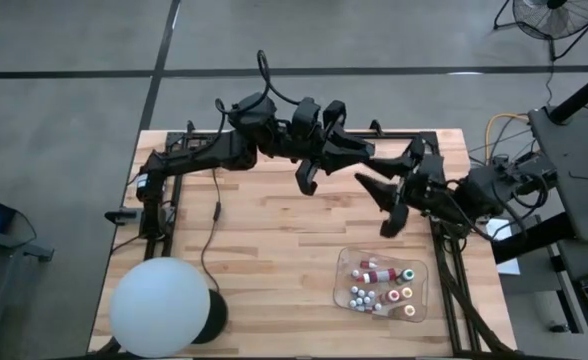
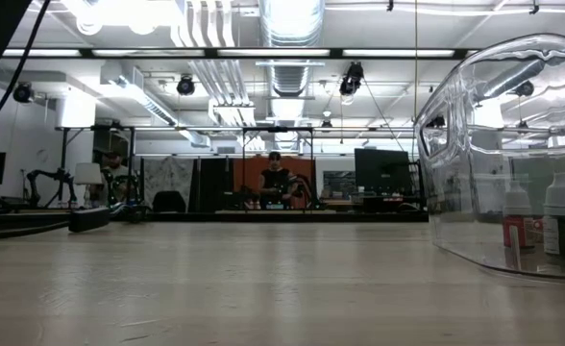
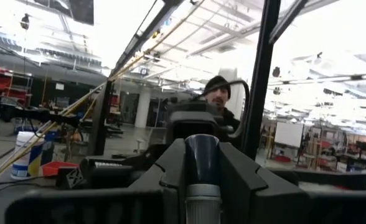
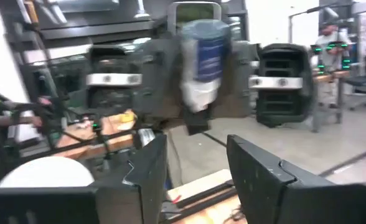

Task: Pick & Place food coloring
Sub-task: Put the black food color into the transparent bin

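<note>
The food coloring bottles (image 1: 379, 285) are tiny, with red, green, yellow and white caps. Most sit in a clear shallow tray (image 1: 420, 258) near the table's near right corner. The low view shows two of the bottles (image 2: 561, 213) behind the tray wall (image 2: 455, 144). My left gripper (image 1: 332, 165) is closed on a small bottle over the far middle of the table. My right gripper (image 1: 382, 205) (image 4: 198, 174) is open just to its right, facing it and the left arm (image 4: 198, 56). Both are beyond the tray's far side, and the right one touches nothing. Neither shows in the low view.
A big white ball (image 1: 159, 305) (image 4: 43, 171) stands on a dark base at the table's near left corner. A black cable (image 1: 212, 230) trails over the left part of the table. Bare wood lies between ball and tray. A person (image 3: 219, 93) is beyond the table.
</note>
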`<action>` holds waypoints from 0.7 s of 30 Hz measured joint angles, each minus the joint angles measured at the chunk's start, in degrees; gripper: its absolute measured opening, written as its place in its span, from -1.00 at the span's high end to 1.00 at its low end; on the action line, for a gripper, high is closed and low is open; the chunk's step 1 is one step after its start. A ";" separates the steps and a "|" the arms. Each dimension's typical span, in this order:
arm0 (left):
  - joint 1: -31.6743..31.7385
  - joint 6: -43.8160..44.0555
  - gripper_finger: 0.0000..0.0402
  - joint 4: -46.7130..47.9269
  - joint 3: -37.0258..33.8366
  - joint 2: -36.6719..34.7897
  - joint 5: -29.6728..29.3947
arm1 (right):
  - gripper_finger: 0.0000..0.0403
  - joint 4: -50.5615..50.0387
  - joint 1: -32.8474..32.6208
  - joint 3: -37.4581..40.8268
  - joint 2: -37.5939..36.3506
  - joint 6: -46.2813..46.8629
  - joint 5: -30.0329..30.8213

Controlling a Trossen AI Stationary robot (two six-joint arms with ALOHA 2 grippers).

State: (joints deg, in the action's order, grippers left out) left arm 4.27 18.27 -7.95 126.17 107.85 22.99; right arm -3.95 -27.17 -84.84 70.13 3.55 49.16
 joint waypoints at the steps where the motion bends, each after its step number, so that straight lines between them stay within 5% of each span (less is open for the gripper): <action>1: 0.01 0.41 0.78 -0.43 0.00 0.00 -0.09 | 0.23 0.00 -0.19 0.00 0.00 0.17 -0.37; 21: -0.42 2.91 0.78 -2.50 -3.58 -0.32 1.73 | 0.27 7.11 -0.18 0.13 2.16 -8.36 0.48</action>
State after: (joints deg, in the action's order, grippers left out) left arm 3.86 21.18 -10.45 122.59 107.53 24.73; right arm 3.17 -27.35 -84.71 72.28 -4.80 49.64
